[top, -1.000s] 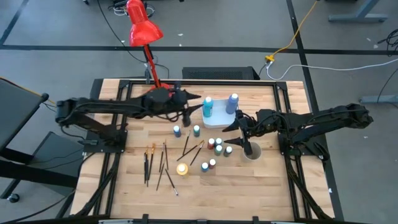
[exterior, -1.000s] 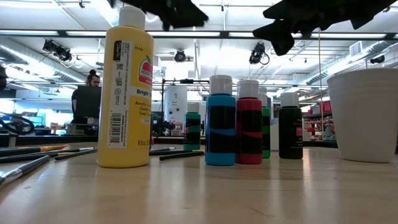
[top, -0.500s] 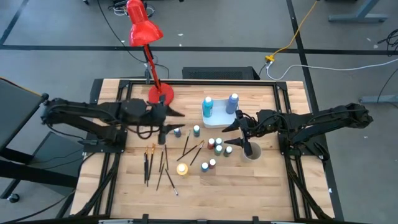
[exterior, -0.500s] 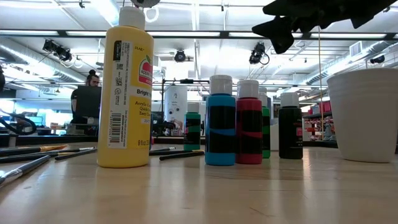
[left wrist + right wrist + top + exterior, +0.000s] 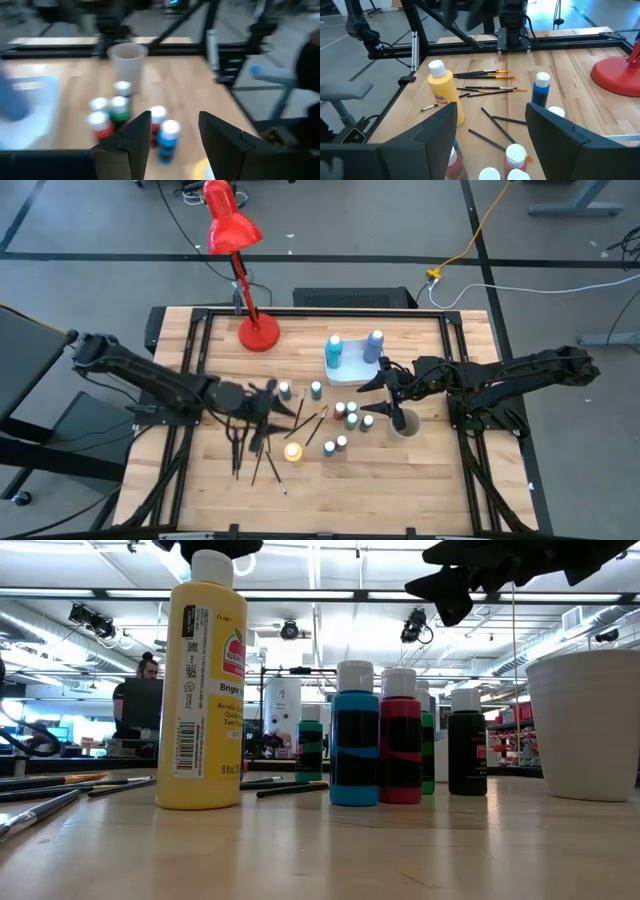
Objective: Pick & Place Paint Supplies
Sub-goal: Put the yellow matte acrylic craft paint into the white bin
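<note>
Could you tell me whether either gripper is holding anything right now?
Nothing is held: the left gripper hangs open over the thin dark-handled brushes, the right gripper open above the small paint bottles.

My left gripper (image 5: pixel 262 412) hangs open over scattered brushes (image 5: pixel 262 442), the yellow bottle (image 5: pixel 292 452) just beside it. A cluster of small bottles (image 5: pixel 350 418) fills the middle, below my open right gripper (image 5: pixel 380 388). The white cup (image 5: pixel 404 424) blocks the right. Bare wood lies along the near edge.
</note>
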### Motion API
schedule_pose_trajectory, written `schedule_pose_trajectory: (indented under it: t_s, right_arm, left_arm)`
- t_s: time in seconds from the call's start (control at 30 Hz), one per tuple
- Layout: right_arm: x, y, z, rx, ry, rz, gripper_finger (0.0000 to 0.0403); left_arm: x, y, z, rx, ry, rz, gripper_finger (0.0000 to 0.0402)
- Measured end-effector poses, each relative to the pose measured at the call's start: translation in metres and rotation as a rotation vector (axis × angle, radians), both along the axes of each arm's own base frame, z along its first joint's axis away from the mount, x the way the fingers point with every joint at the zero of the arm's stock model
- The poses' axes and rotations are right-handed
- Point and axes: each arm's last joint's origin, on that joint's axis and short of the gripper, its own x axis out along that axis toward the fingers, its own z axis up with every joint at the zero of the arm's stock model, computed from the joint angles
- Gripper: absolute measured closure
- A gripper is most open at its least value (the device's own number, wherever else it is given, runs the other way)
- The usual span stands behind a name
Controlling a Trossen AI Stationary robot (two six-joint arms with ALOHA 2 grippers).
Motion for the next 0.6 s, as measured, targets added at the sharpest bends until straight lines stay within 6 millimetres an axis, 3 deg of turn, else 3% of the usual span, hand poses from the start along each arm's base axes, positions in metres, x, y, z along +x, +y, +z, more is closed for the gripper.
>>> schedule_pose_trajectory:
  t_s: [0.17,0.37,0.6]
  right_arm:
    - [0.000,0.000,0.000,0.000,-0.001,0.000,0.0166]
    - [0.000,0.000,0.000,0.000,-0.002,0.000,0.0166]
    - [0.000,0.000,0.000,-0.003,-0.002,0.001,0.0166]
  left_arm:
    - [0.006,-0.022,-0.025,-0.031,-0.057,-0.097,0.0228]
    - [0.017,-0.036,-0.053,-0.053,0.019,-0.154,0.0228]
    - [0.023,-0.042,-0.070,-0.053,0.076,-0.181,0.0228]
